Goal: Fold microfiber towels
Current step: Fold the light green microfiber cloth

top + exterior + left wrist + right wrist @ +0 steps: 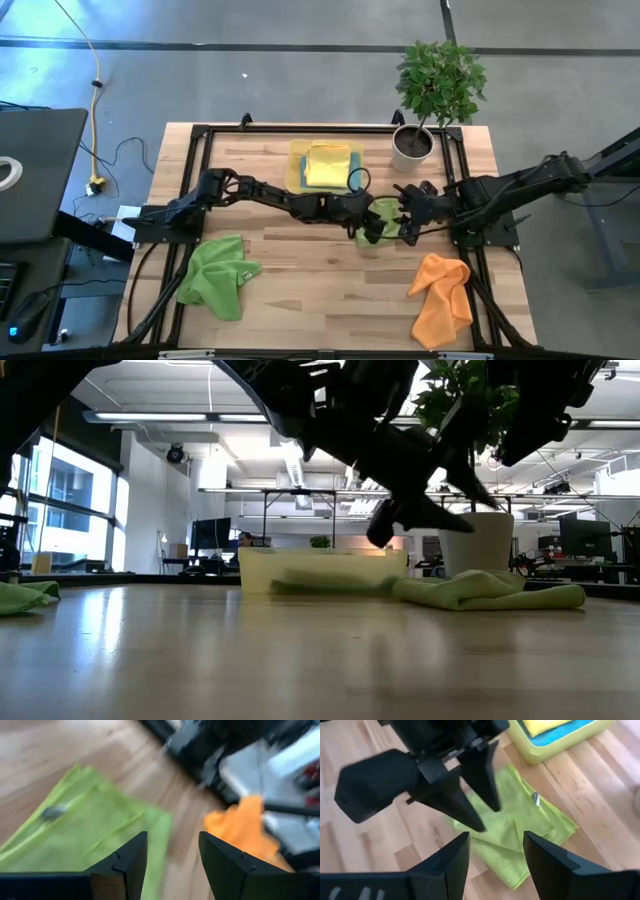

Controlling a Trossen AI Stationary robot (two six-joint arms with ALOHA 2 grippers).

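A green towel [384, 211] lies folded and flat on the table's middle right; it also shows in the low view [490, 591]. My left gripper [365, 222] hovers open over it, fingers slanting down [172, 837]. My right gripper [406, 226] hovers open at the towel's right side [495, 837], facing the left gripper [480, 805]. A yellow towel [327, 163] lies on a blue one [352, 160] in the yellow tray [296, 165]. A second green towel [220, 275] lies crumpled at the near left. An orange towel [442, 295] lies crumpled at the near right.
A potted plant [432, 90] stands at the far right corner, just behind the right arm. A black frame [190, 180] runs along the table's edges. Bare wood shows between the two crumpled towels at the near edge [330, 290].
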